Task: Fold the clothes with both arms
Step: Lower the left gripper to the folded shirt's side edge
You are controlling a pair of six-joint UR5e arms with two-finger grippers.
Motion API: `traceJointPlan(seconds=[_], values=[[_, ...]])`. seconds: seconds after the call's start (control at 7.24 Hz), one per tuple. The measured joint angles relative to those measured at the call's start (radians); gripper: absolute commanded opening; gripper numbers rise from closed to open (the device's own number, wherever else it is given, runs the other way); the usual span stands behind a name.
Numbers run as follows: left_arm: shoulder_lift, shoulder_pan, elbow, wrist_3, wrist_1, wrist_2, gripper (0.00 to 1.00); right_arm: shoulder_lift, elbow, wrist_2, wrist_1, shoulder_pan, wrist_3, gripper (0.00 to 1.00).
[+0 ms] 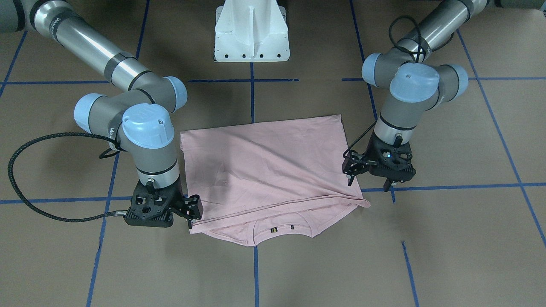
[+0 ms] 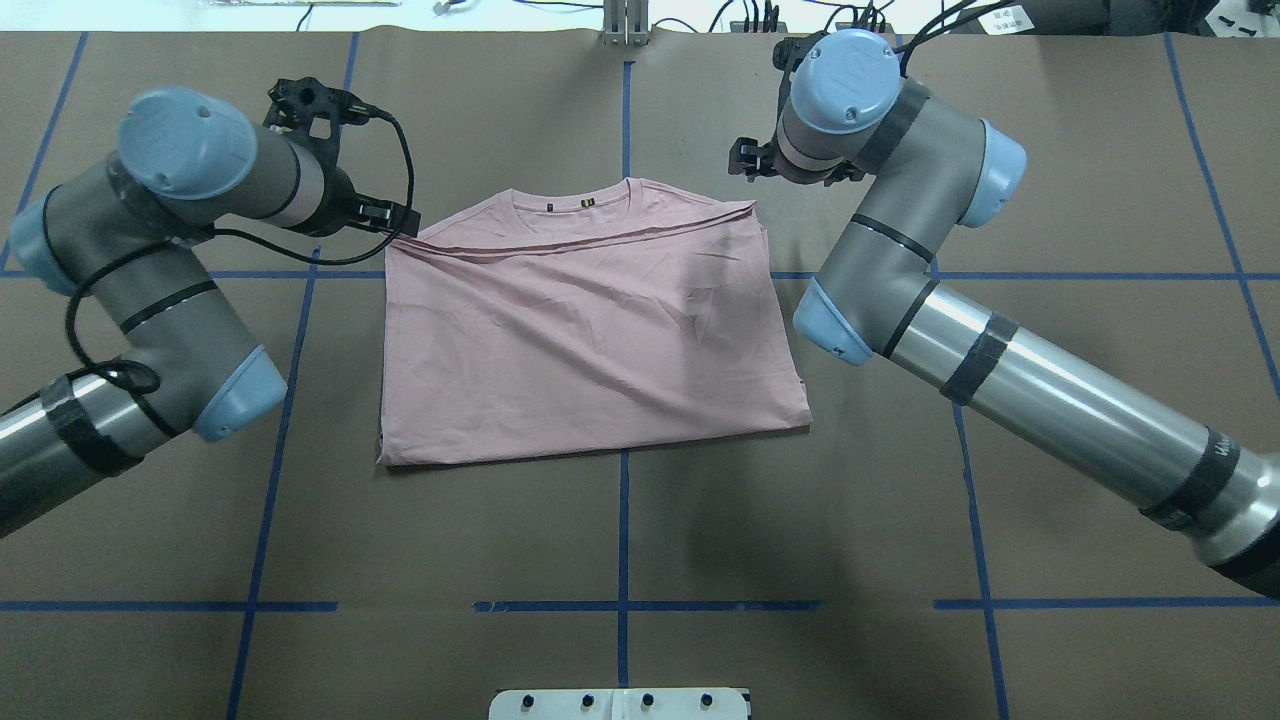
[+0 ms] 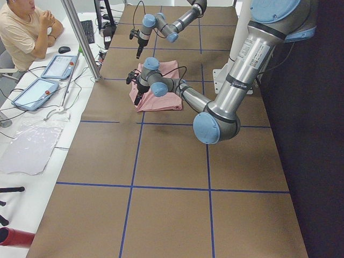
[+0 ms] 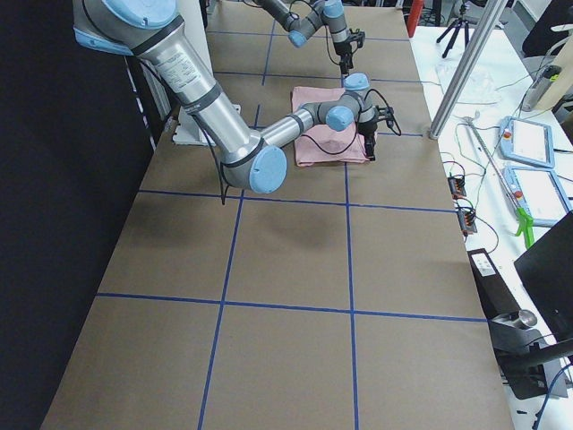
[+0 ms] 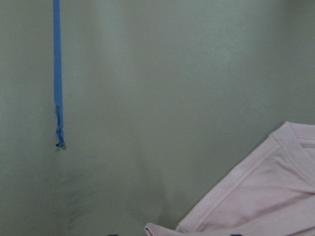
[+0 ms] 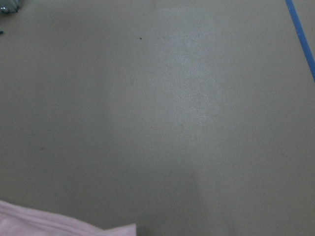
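1. Judging from the front view, I put us past halfway. The T-shirt (image 1: 264, 166) lies flat on the table (image 1: 448, 238) between the left arm (image 1: 409, 85) and the right arm (image 1: 145, 123). No sleeve sticks out, and its hem edge is laid over towards the collar (image 1: 279, 228), which shows bare on the operators' side
2. What I reckon is left: the top layer sits skewed, and one corner (image 1: 366, 204) pokes out on the left arm's side. So a tidy-up, and probably one more fold
3. I see the left gripper (image 1: 370, 177) hanging just beside that corner. Its jaws look parted to me and they hold nothing, as the cloth lies flat on the table
4. I see the right gripper (image 1: 190, 217) at the opposite corner, one fingertip close to or touching the cloth. Its jaws stand wide apart, and they pinch no fabric
5. Counts: one T-shirt, two arms, two grippers, one white pedestal (image 1: 251, 34), one seated person (image 3: 21, 27)
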Motion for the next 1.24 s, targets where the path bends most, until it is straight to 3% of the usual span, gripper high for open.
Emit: traceJointPlan(seconds=[0.14,0.28,0.41,0.83,0.97,1.1,1.24], values=[[0.063,0.019,-0.084,-0.044,-0.002,-0.013,0.97,-0.026,0.041,0.010,0.000,0.002,-0.009,1.00],[0.132,0.064,-0.163,-0.126,-0.003,-0.013,0.81,-0.041,0.066,0.013,0.000,0.003,-0.011,1.00],[0.193,0.128,-0.224,-0.226,-0.006,0.014,0.73,-0.047,0.076,0.014,0.000,0.003,-0.012,1.00],[0.249,0.316,-0.268,-0.457,-0.012,0.132,0.64,-0.052,0.081,0.014,0.000,0.004,-0.013,1.00],[0.250,0.344,-0.265,-0.482,-0.012,0.148,0.56,-0.052,0.081,0.013,0.000,0.004,-0.013,1.00],[0.252,0.360,-0.264,-0.491,-0.012,0.155,0.26,-0.052,0.081,0.013,0.000,0.004,-0.012,1.00],[0.252,0.370,-0.264,-0.495,-0.011,0.157,0.04,-0.052,0.081,0.013,0.000,0.004,-0.013,1.00]])
